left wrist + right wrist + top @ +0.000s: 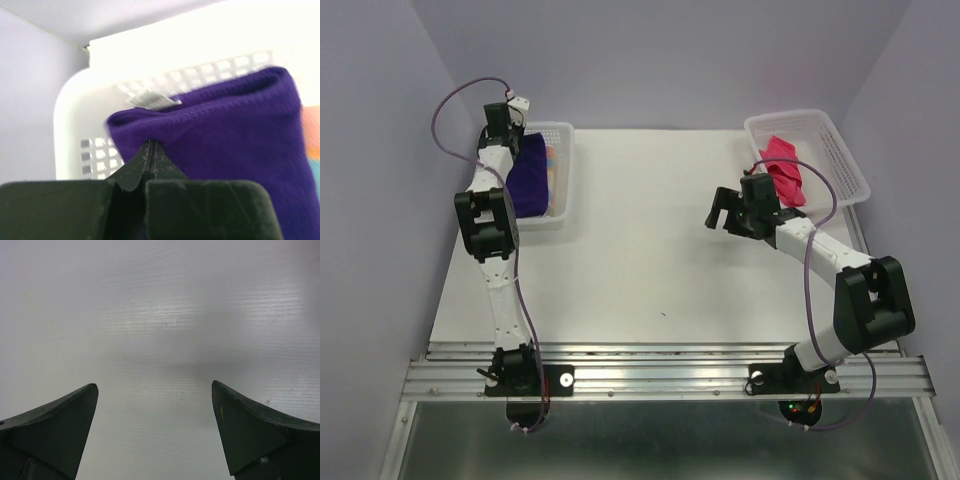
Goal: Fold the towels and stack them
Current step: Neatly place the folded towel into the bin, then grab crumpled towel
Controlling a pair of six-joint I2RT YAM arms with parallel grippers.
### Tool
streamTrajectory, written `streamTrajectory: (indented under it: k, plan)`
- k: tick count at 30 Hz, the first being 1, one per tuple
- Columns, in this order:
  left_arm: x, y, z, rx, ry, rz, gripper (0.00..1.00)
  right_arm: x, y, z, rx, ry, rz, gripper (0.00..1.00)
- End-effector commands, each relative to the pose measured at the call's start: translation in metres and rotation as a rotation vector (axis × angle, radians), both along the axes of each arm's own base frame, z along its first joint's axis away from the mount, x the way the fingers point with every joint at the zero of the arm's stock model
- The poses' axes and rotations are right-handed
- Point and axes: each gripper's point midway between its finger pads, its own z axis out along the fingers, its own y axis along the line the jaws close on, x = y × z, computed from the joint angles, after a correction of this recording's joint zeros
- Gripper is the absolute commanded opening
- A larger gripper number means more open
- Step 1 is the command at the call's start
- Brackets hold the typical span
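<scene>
Item 1 — purple towel [225, 145], in left basket [75, 105]: left end effector [150, 150] pinched shut and empty against it, not yet lifting it out. Right end effector [155, 400] — fully spread, empty, poised over tabletop [160, 315].

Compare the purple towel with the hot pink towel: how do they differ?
The purple towel sits in the left basket; the hot pink towel lies in the right basket. The left pincer is shut and empty against the purple towel; the hot pink towel is untouched, the right pincer open over the table. Both rest in white baskets.
</scene>
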Motion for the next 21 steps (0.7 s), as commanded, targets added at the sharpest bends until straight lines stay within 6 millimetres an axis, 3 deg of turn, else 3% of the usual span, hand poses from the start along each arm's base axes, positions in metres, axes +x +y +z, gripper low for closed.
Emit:
streamTrajectory:
  k: [1,6,11,14,16,17,18,19,20,21]
  plan:
    - [0.026,0.022,0.05,0.087,-0.162,0.065,0.0,0.023,0.003,0.032,0.032,-0.093,-0.021,1.0]
    - [0.034,0.019,0.039,0.105,-0.153,0.027,0.0,0.02,0.001,0.032,0.031,-0.094,-0.029,1.0]
    - [0.032,-0.005,0.018,0.06,-0.114,-0.078,0.0,0.024,0.004,0.03,0.038,-0.093,-0.024,1.0]
    - [0.032,-0.014,0.016,0.059,-0.105,-0.079,0.0,0.028,0.004,0.035,0.032,-0.104,-0.019,1.0]
    - [0.03,-0.019,0.033,0.037,-0.118,-0.066,0.0,0.035,0.004,0.049,0.024,-0.134,-0.019,1.0]
    - [0.025,-0.02,0.061,0.027,-0.143,-0.046,0.01,0.039,0.003,0.061,0.017,-0.161,-0.024,1.0]
    - [0.023,-0.021,0.059,0.024,-0.125,-0.046,0.01,0.042,0.002,0.067,0.017,-0.177,-0.028,1.0]
    - [0.012,-0.023,0.093,0.015,-0.16,-0.04,0.01,0.044,-0.001,0.074,0.008,-0.197,-0.042,1.0]
    - [0.005,-0.023,0.114,0.012,-0.187,-0.035,0.07,0.047,-0.004,0.08,0.005,-0.215,-0.053,1.0]
    - [-0.011,-0.025,0.169,0.016,-0.271,-0.032,0.13,0.048,-0.006,0.09,0.004,-0.242,-0.06,1.0]
